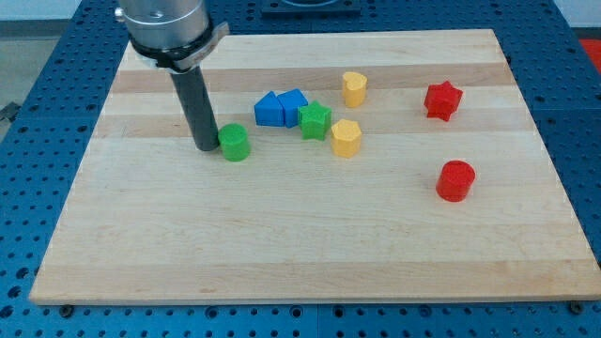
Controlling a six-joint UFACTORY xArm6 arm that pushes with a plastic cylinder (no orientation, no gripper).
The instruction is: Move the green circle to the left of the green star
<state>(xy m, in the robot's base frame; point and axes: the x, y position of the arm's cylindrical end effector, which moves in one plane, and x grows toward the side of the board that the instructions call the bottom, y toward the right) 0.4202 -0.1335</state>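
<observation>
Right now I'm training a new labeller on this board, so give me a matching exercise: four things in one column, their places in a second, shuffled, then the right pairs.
Things:
1. green circle
2. green star
3. red star
4. red cylinder

Places:
A. nearest the view's right bottom
B. touching the blue blocks, on their right
C. right beside my tip, on its right
D. toward the view's top right

Pairs: 1-C, 2-B, 3-D, 4-A

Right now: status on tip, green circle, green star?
My tip touching green circle, on its view-left side. Green star to the view's right. Two blue blocks hug star's left, crowding the spot.
</observation>
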